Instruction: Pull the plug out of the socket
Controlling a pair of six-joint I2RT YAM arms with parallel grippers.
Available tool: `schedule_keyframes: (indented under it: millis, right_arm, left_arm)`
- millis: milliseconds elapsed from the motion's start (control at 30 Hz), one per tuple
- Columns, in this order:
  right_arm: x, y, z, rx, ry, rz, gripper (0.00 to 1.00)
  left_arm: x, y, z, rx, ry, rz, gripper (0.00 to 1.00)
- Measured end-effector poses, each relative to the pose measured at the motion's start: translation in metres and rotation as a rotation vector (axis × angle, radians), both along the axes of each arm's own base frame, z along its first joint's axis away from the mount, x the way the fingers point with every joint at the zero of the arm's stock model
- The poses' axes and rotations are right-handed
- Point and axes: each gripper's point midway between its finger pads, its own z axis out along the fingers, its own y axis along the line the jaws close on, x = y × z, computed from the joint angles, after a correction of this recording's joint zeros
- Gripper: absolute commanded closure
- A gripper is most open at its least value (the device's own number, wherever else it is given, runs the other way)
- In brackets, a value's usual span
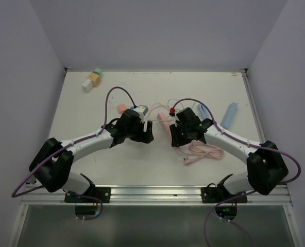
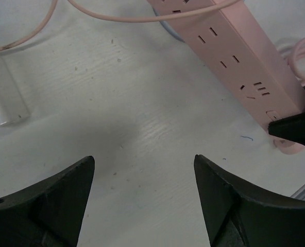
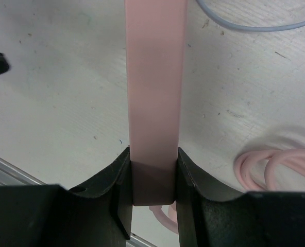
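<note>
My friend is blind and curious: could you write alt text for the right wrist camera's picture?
The right gripper is shut on the near end of a pink power strip, which runs straight up the middle of the picture. A white table fills the background, with a coil of pink cable at the lower right.

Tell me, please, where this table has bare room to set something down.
Bare table lies centrally, just beyond the near rail. Another patch runs along the far edge, between the blocks and the blue piece. The middle is crowded: pink power strip, coiled cable, left pincer, right pincer.
</note>
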Motion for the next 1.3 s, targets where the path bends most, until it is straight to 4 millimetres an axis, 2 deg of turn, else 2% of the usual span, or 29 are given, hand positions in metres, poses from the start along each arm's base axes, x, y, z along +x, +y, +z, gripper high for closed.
schedule_keyframes:
  millis: [167,267,367,500,600,833,1000,1133,1200,1300]
  right_arm:
    - [-0.002,-0.001,0.000,-0.002,0.005,0.001,1.00]
    - [-0.003,-0.001,0.003,0.002,0.002,0.002,1.00]
    - [-0.003,-0.001,0.008,0.011,-0.008,0.003,1.00]
    - [-0.004,-0.003,0.016,0.022,-0.030,-0.002,1.00]
    - [-0.006,-0.007,0.019,0.029,-0.041,-0.008,1.00]
    - [-0.024,-0.015,0.018,0.025,-0.020,0.004,1.00]
    - [-0.025,-0.022,0.031,0.039,-0.062,-0.023,1.00]
    - [-0.007,-0.045,0.047,0.028,-0.144,-0.149,1.00]
    - [0.006,-0.064,0.051,0.004,-0.180,-0.246,1.00]
    - [0.030,-0.106,0.053,-0.061,-0.220,-0.442,1.00]
  left_arm:
    - [0.017,-0.018,-0.035,0.065,0.031,0.032,0.18]
    - [0.037,-0.020,-0.043,0.094,0.007,0.091,0.18]
    - [0.065,-0.026,-0.041,0.113,-0.043,0.158,0.18]
    - [0.106,-0.034,-0.028,0.102,-0.107,0.242,0.18]
    - [0.129,-0.028,-0.025,0.092,-0.125,0.305,0.18]
    - [0.186,-0.002,-0.029,0.085,-0.135,0.445,0.18]
    - [0.219,0.018,-0.026,0.087,-0.137,0.512,0.18]
    - [0.232,0.029,-0.018,0.084,-0.141,0.537,0.15]
    - [0.230,0.027,-0.018,0.081,-0.135,0.527,0.13]
    - [0.221,0.023,-0.017,0.076,-0.112,0.492,0.10]
